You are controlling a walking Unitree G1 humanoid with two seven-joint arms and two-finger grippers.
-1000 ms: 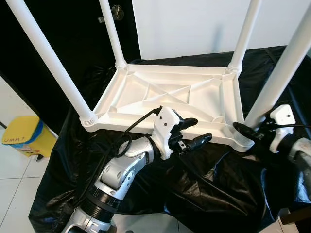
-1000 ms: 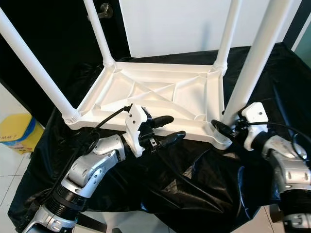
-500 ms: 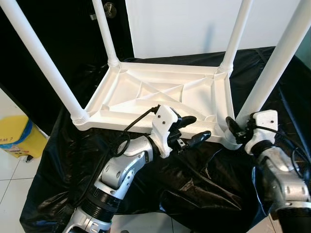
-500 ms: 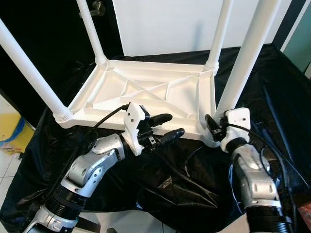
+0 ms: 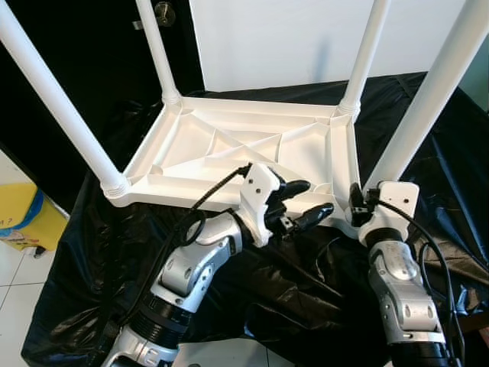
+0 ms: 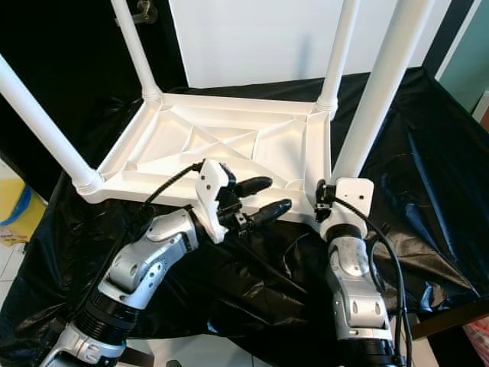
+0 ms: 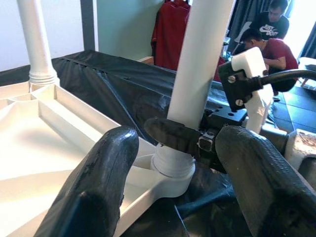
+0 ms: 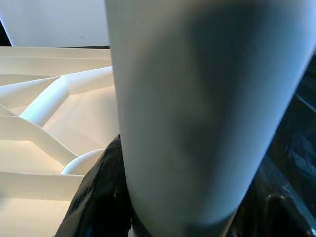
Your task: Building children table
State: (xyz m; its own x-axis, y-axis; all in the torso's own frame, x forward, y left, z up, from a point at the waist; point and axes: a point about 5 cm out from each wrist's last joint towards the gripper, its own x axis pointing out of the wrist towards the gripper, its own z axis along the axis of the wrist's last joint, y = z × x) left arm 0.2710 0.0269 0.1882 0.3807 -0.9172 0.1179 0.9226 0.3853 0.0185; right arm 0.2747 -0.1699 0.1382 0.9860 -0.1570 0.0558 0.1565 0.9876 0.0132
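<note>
The white plastic children's table [image 5: 229, 145] lies upside down on a black sheet [image 5: 306, 290], its four legs pointing up. My right gripper [image 6: 321, 196] is shut on the near right leg [image 5: 428, 99] just above its socket; in the right wrist view the leg [image 8: 187, 98] stands between the black fingers [image 8: 98, 197]. My left gripper [image 5: 315, 197] hangs open at the table's front edge, a little left of that corner. In the left wrist view its fingers [image 7: 98, 182] frame the leg's base [image 7: 173, 168] and a right finger [image 7: 173, 136] wraps it.
A yellow bin [image 5: 23, 218] stands on the tiled floor at the left. A black door with a handle [image 5: 162, 11] and a white wall [image 5: 275, 38] rise behind. In the left wrist view, people [image 7: 266, 34] sit beyond the table, beside a hanging red garment [image 7: 170, 29].
The camera has shifted, sliding the scene left. My right forearm has swung from the far right to stand beneath the near right leg, still gripping it. The left gripper stays open in place.
</note>
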